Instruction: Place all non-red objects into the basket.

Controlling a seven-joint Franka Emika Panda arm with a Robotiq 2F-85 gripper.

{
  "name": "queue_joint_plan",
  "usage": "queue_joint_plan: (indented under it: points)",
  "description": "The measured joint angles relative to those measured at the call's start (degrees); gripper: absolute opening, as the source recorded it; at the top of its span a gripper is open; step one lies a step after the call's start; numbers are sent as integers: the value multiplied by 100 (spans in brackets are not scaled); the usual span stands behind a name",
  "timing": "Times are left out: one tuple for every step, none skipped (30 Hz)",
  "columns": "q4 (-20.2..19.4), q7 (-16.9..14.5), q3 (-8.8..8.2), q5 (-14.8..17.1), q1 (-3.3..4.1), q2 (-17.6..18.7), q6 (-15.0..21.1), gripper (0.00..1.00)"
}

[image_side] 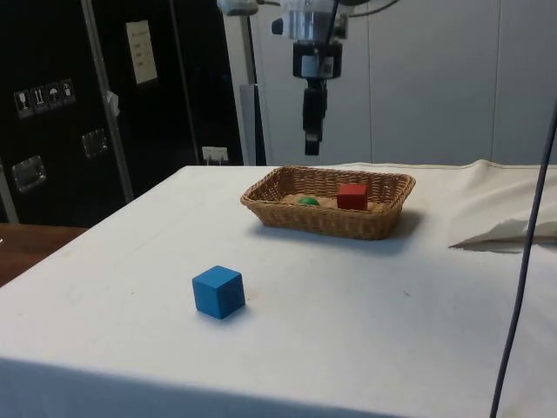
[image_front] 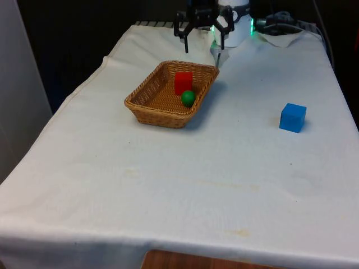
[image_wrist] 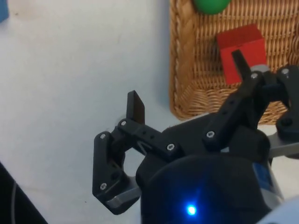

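White-clothed table (image_front: 168, 179) carries a wicker basket (image_front: 151, 101) and, well apart, a blue cube (image_front: 293, 117).

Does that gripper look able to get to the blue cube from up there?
Probably yes. The blue cube sits alone on the white cloth, away from the wicker basket, and the gripper hangs open above with nothing between.

Open worktop (image_front: 168, 185) surrounds the blue cube (image_front: 293, 117); the basket (image_front: 147, 106), well apart, holds a red block (image_front: 183, 82) and green ball (image_front: 188, 98)
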Motion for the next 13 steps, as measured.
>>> queue_joint_plan:
  points:
    - [6,23,23,0,6,-40,-23,100]
    - [17,52,46,0,6,-74,-46,100]
    - [23,74,74,-6,6,-109,-74,100]
    - [23,74,74,-6,6,-109,-74,100]
    - [34,103,103,-6,6,-149,-97,100]
    - [52,155,155,-6,6,-223,-155,100]
    - [69,178,178,-6,6,-258,-195,100]
    - [86,201,206,-6,6,-292,-223,100]
    - [97,229,229,-6,6,-327,-258,100]
    - [97,229,229,-6,6,-327,-258,100]
    - [109,252,258,-6,6,-355,-286,100]
    - [126,286,298,-6,6,-401,-332,100]
    - [126,298,309,-6,6,-413,-338,100]
